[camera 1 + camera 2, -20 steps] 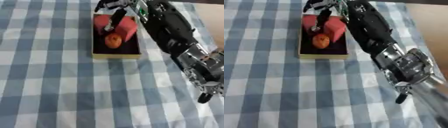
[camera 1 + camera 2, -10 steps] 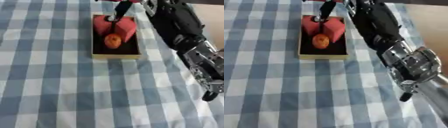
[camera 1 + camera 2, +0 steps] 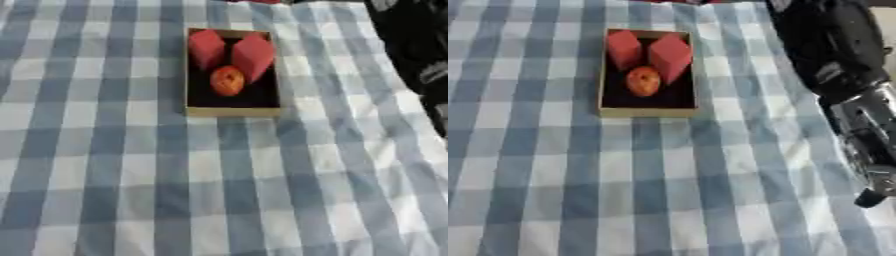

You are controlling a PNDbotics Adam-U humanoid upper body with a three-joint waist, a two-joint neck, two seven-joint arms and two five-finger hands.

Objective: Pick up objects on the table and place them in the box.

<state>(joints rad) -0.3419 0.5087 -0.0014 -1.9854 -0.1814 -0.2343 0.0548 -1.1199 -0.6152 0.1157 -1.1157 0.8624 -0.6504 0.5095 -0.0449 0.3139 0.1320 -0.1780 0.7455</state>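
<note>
Blue-checked cloth [image 3: 105,165] covers the table. Only the right arm [image 3: 833,55] shows; its hand is out of view, so its state cannot be told. Left of the arm, the box [image 3: 232,111] holds two red blocks [image 3: 252,54] and a red-and-yellow apple [image 3: 227,80]. Placing seems done; next, find anything remaining.

The tablecloth [image 3: 105,165] looks like soft matt woven cloth. The box [image 3: 232,111] has pale, matt card-like walls and a dark dull floor. At 3 o'clock, the arm [image 3: 859,117] shows glossy black casing and silvery metal.
</note>
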